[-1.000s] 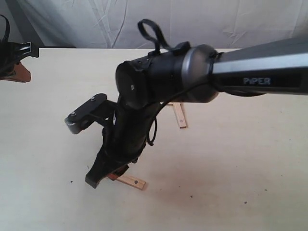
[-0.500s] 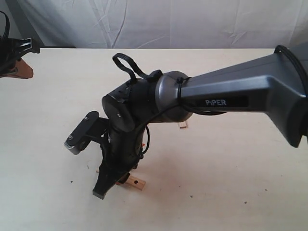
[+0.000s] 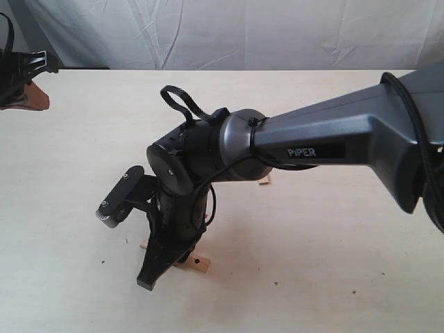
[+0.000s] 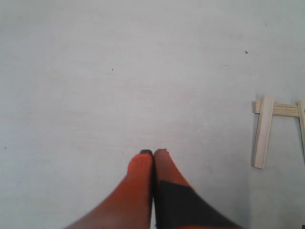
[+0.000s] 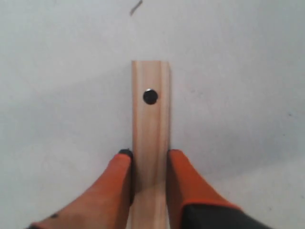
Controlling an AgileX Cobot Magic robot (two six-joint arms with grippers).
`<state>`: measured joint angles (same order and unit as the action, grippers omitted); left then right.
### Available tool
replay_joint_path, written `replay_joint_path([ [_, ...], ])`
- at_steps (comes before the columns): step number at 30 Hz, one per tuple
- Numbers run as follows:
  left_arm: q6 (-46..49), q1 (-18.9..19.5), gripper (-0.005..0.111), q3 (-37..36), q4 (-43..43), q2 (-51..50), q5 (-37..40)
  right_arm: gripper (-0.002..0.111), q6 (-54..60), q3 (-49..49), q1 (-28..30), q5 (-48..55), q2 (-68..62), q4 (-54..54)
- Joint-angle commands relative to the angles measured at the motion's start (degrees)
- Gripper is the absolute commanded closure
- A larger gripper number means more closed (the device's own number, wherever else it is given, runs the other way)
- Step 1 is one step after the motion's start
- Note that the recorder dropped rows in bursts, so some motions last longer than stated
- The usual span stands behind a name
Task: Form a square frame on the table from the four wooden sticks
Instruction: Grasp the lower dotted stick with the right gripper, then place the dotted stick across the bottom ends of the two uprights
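My right gripper (image 5: 149, 155) is shut on a wooden stick (image 5: 150, 119), a pale strip with a dark hole near its free end, held low over the cream table (image 5: 57, 86). In the exterior view this stick (image 3: 195, 263) pokes out from under the right arm's black wrist (image 3: 177, 208) near the table's front. One more stick end (image 3: 264, 182) shows behind the arm. The left wrist view shows three sticks at its edge: one strip (image 4: 263, 131) crossing another (image 4: 284, 109), and a third (image 4: 302, 125) cut off. My left gripper (image 4: 153, 152) is shut and empty, far from them.
A wrinkled grey-white cloth (image 3: 243, 31) hangs behind the table. The right arm's grey link (image 3: 333, 142) spans the middle of the exterior view and hides most of the sticks. My left arm (image 3: 21, 83) sits at the far left edge.
The right arm has swung lower and a little leftward over the table. The held stick's end has stayed near the same front spot. The left arm has barely shifted.
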<state>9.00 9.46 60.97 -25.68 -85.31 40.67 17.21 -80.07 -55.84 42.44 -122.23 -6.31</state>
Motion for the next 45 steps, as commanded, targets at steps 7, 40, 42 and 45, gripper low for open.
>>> replay_joint_path([
  [7,0.4,0.0,0.107,-0.1,-0.8,0.4,-0.8,0.109,0.5,-0.3,2.0,1.2,5.4,4.8],
  [40,0.6,0.0,0.107,-2.1,-4.3,0.4,-3.8,0.109,41.5,-0.3,20.5,-11.4,1.4,1.5],
  [42,0.6,0.0,0.107,-2.1,-4.3,0.4,-3.8,0.109,41.5,-0.3,20.5,-11.4,1.2,1.8],
  [45,0.6,0.0,0.107,-2.1,-4.2,0.4,-4.0,0.109,41.5,-0.3,20.5,-11.2,0.6,2.1],
])
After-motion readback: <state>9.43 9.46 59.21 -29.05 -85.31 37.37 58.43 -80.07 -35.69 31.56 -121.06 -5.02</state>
